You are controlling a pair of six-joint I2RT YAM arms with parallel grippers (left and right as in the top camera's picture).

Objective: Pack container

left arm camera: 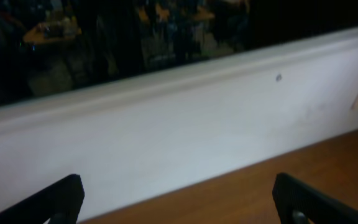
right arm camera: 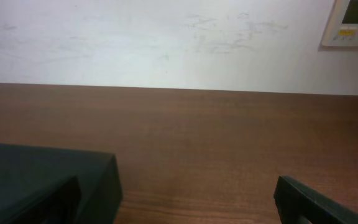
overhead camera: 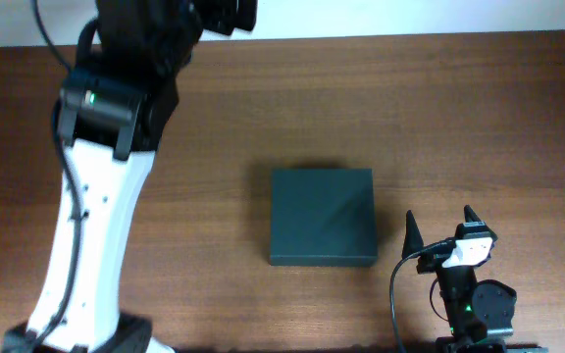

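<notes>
Container [overhead camera: 322, 217]: dark box, lid shut, lying flat mid-way across the table [overhead camera: 479, 108]; near-square, no clear long axis, sides parallel to the table edges. Right gripper [overhead camera: 439, 222]: fingers spread wide, empty, just right of it, apart. Left gripper [left arm camera: 179, 208]: spread wide, empty, facing the far wall.

We see brown wood-grain surface [overhead camera: 410, 98] meeting white wall [right arm camera: 166, 43]; we note beige wall panel [right arm camera: 353, 22] upper right, dark window [left arm camera: 135, 31] above ledge.

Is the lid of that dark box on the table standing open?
No, seen from above the container shows one flat, closed top, and none of its inside is visible.
</notes>
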